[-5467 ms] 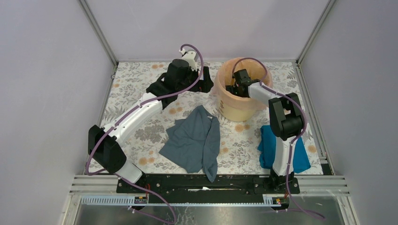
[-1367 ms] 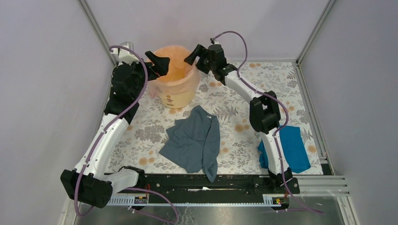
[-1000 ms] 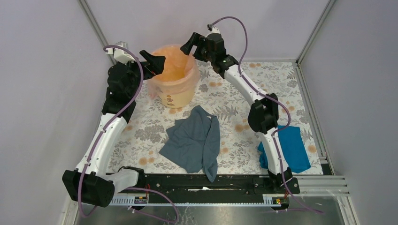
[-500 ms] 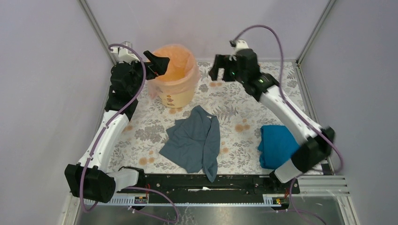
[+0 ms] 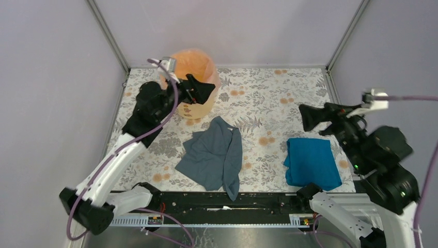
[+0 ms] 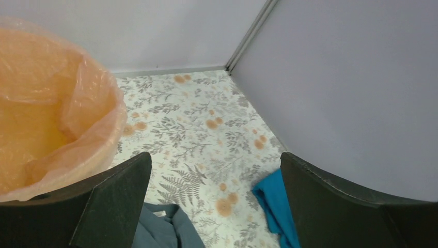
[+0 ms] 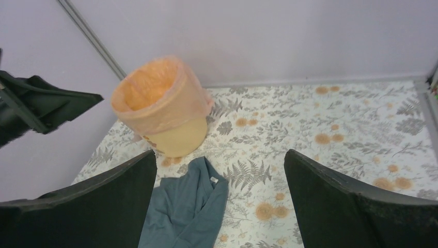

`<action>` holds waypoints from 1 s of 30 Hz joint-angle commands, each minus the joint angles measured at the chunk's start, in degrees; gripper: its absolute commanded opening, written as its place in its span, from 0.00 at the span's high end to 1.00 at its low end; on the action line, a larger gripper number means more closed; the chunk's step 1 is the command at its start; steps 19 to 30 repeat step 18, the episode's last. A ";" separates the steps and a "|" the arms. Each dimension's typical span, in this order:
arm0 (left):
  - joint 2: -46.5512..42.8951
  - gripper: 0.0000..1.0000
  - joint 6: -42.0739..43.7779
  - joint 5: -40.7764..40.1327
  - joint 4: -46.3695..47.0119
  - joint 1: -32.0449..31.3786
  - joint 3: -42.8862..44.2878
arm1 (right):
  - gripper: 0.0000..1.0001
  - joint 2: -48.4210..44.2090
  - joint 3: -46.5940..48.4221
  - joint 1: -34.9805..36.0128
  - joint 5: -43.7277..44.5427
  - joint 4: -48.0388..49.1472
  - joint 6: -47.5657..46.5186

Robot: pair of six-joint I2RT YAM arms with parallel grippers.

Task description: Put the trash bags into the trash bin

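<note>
The trash bin (image 5: 199, 109), a cream-sided bucket, stands at the back of the table, left of centre. The pale pink-peach trash bag (image 5: 192, 61) lines it, with the film folded over the rim. Both show in the right wrist view, bin (image 7: 178, 138) and bag (image 7: 155, 95); the left wrist view shows the bag (image 6: 57, 113). My left gripper (image 5: 203, 91) is open and empty just above the bin's near rim, apart from the film. My right gripper (image 5: 313, 119) is open and empty, raised high over the right side, far from the bin.
A grey-blue cloth (image 5: 214, 155) lies crumpled mid-table, in front of the bin. A bright blue cloth (image 5: 311, 163) lies folded near the right front edge. Grey walls close in the left, back and right sides. The tabletop has a floral cover (image 5: 263, 103).
My right arm has swung back from beside the bin's rim to high over the right side. My left gripper has shifted right and nearer, across the bin's near rim. The bin has stayed put.
</note>
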 commanded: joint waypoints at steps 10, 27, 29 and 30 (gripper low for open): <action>-18.18 0.01 9.20 -9.48 -31.57 0.34 23.89 | 0.00 -6.63 6.17 0.05 1.71 -4.00 -11.98; -19.74 0.01 9.29 -14.22 -30.81 0.34 24.79 | 0.00 -6.31 2.65 0.01 7.35 -0.36 -10.85; -19.74 0.01 9.29 -14.22 -30.81 0.34 24.79 | 0.00 -6.31 2.65 0.01 7.35 -0.36 -10.85; -19.74 0.01 9.29 -14.22 -30.81 0.34 24.79 | 0.00 -6.31 2.65 0.01 7.35 -0.36 -10.85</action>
